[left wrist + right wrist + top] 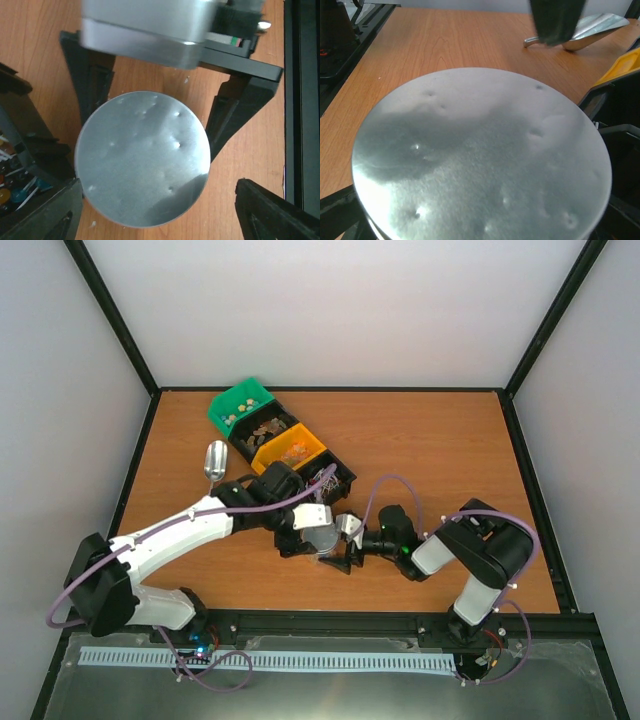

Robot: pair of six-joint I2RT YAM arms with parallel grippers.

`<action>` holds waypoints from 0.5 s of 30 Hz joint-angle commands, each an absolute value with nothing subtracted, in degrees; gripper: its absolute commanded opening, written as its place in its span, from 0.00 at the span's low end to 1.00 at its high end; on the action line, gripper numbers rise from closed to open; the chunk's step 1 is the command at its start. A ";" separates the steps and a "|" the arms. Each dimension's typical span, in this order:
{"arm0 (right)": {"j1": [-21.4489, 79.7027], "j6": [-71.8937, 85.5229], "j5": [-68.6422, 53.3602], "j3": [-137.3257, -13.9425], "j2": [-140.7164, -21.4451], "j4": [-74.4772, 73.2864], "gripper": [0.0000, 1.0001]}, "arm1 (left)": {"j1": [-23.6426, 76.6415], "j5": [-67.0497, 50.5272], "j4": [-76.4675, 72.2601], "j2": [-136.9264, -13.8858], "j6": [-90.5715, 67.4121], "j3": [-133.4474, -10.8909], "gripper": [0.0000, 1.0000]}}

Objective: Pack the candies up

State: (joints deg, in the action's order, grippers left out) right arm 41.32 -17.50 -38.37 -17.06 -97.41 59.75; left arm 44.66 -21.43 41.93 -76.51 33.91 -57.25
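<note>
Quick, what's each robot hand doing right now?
Left gripper: open, holding nothing.
Right gripper: jaws wide, one on each side of the silver lid; whether it grips cannot be told.

The round silver metal lid [142,160] lies between my left gripper's [157,212] jaws; a black plastic bin [30,145] sits seemingly just outside one.
</note>
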 commanded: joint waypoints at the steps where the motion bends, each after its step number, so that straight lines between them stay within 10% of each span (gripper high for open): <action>1: 42.44 -16.98 -38.07 -18.55 -98.82 61.20 1.00 | 48.51 -20.28 35.96 -73.71 31.60 -53.74 0.83; 15: 43.07 -17.33 -38.15 -19.92 -100.53 60.99 0.99 | 51.76 -16.23 28.56 -75.64 36.48 -50.65 0.50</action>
State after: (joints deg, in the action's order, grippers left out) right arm 42.33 -17.04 -38.20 -19.22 -99.72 59.40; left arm 50.48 -17.87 32.25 -74.96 33.34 -50.70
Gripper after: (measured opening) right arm 0.996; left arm 0.538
